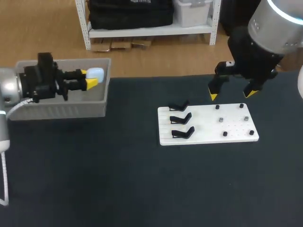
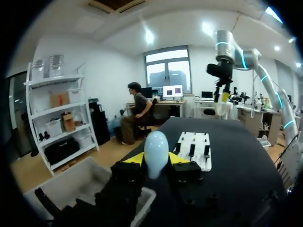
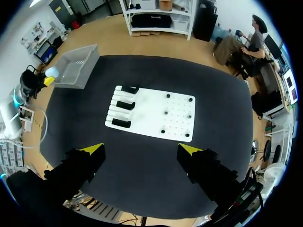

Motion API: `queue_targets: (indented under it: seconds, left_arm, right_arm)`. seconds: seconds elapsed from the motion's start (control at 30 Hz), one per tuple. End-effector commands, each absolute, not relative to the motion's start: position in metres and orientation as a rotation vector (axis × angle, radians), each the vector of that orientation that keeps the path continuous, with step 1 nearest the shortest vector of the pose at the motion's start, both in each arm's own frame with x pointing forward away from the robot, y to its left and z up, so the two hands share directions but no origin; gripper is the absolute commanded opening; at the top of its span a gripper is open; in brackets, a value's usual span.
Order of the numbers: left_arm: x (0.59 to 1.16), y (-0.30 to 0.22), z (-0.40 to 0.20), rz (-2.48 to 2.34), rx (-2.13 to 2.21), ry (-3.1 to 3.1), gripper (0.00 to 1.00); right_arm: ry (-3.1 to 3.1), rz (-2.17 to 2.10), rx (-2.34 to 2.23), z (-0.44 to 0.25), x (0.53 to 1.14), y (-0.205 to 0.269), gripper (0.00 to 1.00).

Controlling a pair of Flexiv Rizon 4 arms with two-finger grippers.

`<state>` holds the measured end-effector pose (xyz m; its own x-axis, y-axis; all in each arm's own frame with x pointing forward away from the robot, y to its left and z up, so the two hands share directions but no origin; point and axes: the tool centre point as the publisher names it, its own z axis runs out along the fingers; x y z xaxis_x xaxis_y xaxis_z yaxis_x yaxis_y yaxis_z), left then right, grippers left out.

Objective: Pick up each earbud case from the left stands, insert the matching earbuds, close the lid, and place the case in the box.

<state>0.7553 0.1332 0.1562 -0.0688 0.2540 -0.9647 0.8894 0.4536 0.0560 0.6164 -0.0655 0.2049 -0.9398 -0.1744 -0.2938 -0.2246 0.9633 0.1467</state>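
The left claw (image 1: 89, 77) is clamped on the pale case (image 1: 96, 73), whose long axis seems to run out along the fingers, over the box (image 1: 61, 111) just beneath, while the right claw (image 1: 230, 94) hangs spread apart above the board (image 1: 208, 127), well away.

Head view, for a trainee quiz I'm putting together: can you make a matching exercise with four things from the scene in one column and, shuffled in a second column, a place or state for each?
Things:
1. earbud case
2. right gripper
3. black stands
4. box

Places or states:
a. open, holding nothing
b. on the white board's left part
c. grey, beneath the left gripper
d. pale blue, held in the left gripper

Pairs: 1-d, 2-a, 3-b, 4-c.
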Motion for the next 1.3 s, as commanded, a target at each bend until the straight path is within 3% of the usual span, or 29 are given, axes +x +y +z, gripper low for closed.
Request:
queue_targets:
  seconds: [0.03, 0.47, 0.53, 0.67, 0.7, 0.73, 0.77, 1.3]
  left_arm:
    - [0.801, 0.159, 0.143, -0.735, 1.027, 1.627, 0.0]
    - [0.862, 0.203, 0.127, -0.756, 1.017, 1.703, 0.02]
    - [0.866, 0.206, 0.123, -0.761, 1.025, 1.723, 0.19]
    - [0.87, 0.211, 0.118, -0.756, 1.027, 1.751, 0.39]
    - [0.87, 0.211, 0.118, -0.754, 1.031, 1.755, 0.58]
    - [0.87, 0.211, 0.118, -0.75, 1.036, 1.758, 0.9]
    - [0.87, 0.212, 0.118, -0.75, 1.038, 1.759, 1.0]
    - [0.852, 0.207, 0.134, -0.691, 1.105, 1.709, 1.0]
  right_arm:
    - [2.826, 0.256, -0.289, 0.204, 0.614, -0.066, 1.0]
    - [2.826, 0.256, -0.289, 0.204, 0.614, -0.066, 1.0]
    - [2.826, 0.256, -0.289, 0.204, 0.614, -0.066, 1.0]
    - [2.826, 0.256, -0.289, 0.204, 0.614, -0.066, 1.0]
    - [2.826, 0.256, -0.289, 0.204, 0.614, -0.066, 1.0]
    - [2.826, 0.256, -0.289, 0.204, 0.614, -0.066, 1.0]
    - [2.826, 0.256, -0.289, 0.204, 0.614, -0.066, 1.0]
    - [2.826, 0.256, -0.289, 0.204, 0.614, -0.066, 1.0]
